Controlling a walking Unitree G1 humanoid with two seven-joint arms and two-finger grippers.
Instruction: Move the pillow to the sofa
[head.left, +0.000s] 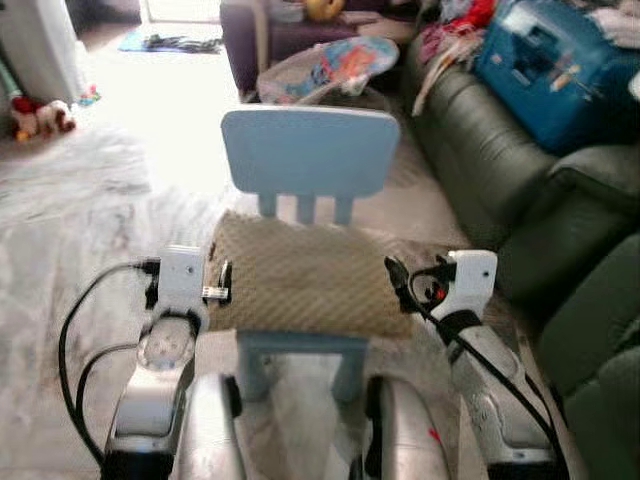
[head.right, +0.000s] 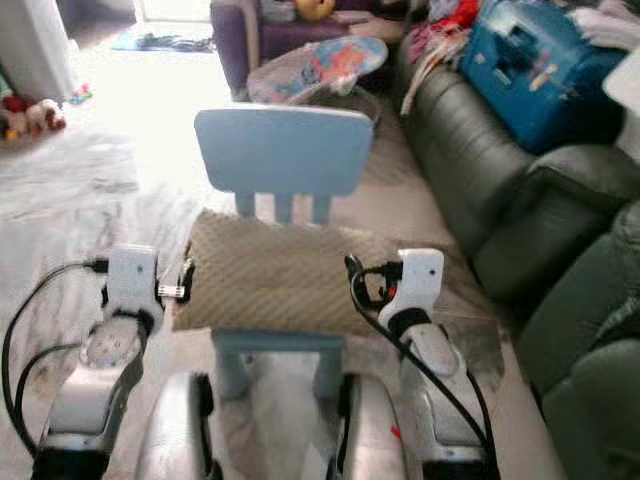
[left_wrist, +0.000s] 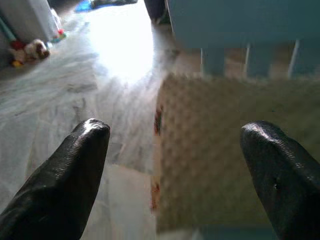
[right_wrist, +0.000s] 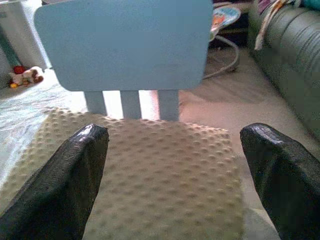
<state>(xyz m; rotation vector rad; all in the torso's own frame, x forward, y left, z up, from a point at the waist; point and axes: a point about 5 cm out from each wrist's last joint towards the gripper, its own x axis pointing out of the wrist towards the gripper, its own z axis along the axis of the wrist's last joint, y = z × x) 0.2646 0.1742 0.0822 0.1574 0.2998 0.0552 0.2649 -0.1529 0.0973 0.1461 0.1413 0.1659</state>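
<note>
A beige dotted pillow (head.left: 305, 278) lies flat on the seat of a small light-blue child's chair (head.left: 310, 150), overhanging both sides. My left gripper (head.left: 222, 281) is at the pillow's left edge, and the left wrist view shows its fingers (left_wrist: 65, 175) open with the pillow's edge (left_wrist: 220, 150) between them. My right gripper (head.left: 398, 280) is at the pillow's right edge; its fingers (right_wrist: 65, 180) stand open above the pillow (right_wrist: 150, 180). The dark green sofa (head.left: 500, 150) runs along the right.
A blue suitcase (head.left: 555, 65) and clothes lie on the sofa's far end. A baby bouncer (head.left: 325, 70) stands behind the chair. Stuffed toys (head.left: 40, 115) sit at the far left on the marble floor (head.left: 90, 200).
</note>
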